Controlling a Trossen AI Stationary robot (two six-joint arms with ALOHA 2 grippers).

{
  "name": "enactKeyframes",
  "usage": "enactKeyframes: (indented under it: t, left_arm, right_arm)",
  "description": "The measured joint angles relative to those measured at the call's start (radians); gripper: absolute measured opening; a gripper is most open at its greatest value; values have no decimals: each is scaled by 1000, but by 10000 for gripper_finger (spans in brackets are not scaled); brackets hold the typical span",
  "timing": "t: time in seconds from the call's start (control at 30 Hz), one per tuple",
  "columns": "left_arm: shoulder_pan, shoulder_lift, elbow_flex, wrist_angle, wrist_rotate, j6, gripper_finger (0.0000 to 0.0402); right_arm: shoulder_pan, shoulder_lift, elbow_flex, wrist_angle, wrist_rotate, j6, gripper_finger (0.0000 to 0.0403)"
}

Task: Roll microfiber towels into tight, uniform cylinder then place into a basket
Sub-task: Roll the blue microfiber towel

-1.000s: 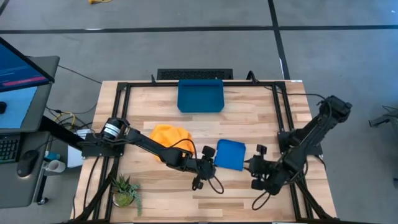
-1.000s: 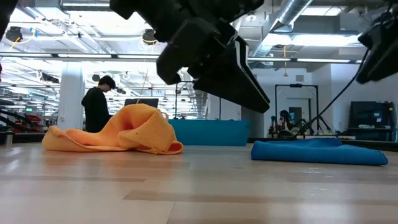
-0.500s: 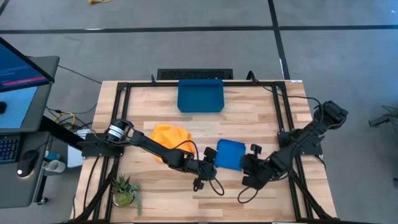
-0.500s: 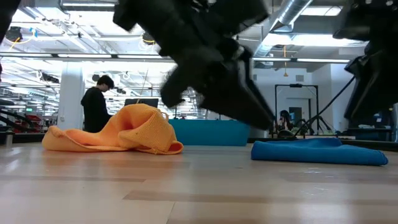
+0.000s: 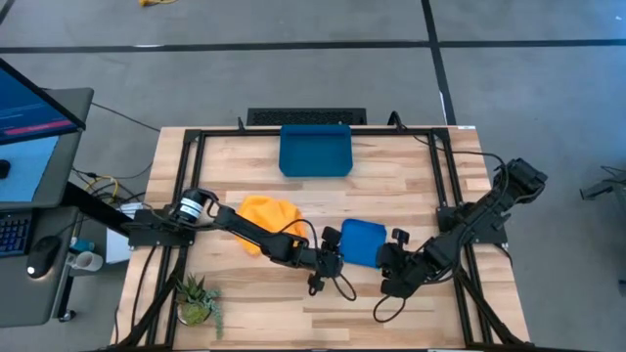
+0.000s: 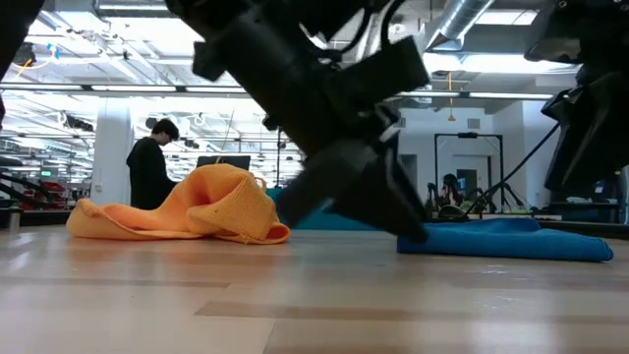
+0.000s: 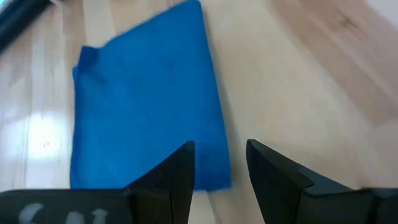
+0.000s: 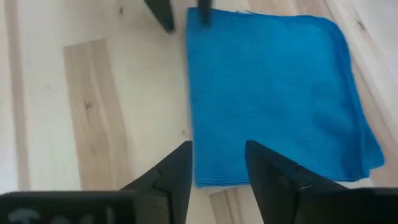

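Towels lie apart on the table (image 5: pixel 411 176): the blue towel (image 5: pixel 364 242) folded flat near the front middle, the yellow-orange towel (image 5: pixel 271 216) crumpled to its left. The left gripper (image 5: pixel 337 259) sits at the blue towel's left edge, the right gripper (image 5: pixel 388 256) at its right edge, both with jaws parted, holding nothing. The basket (image 5: pixel 315 150) stands at the table's far edge.

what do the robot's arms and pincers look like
Both arms are black, jointed links with loose black cables looping beside them. The left arm has a silver-white ring near its base. The left pincer and right pincer each end in two flat, dark, wedge-shaped fingers that taper to blunt tips. No markings are readable.
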Motion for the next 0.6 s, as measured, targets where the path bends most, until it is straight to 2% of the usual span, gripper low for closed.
enactKeyframes:
  t: [0.4,0.6]
  left_arm:
    - [30,50,5,18,-46,-17,138]
    - [37,65,6,17,-20,-59,134]
  right_arm:
    - [2,7,0,18,-18,0,201]
    - [31,94,0,87,-23,0,196]
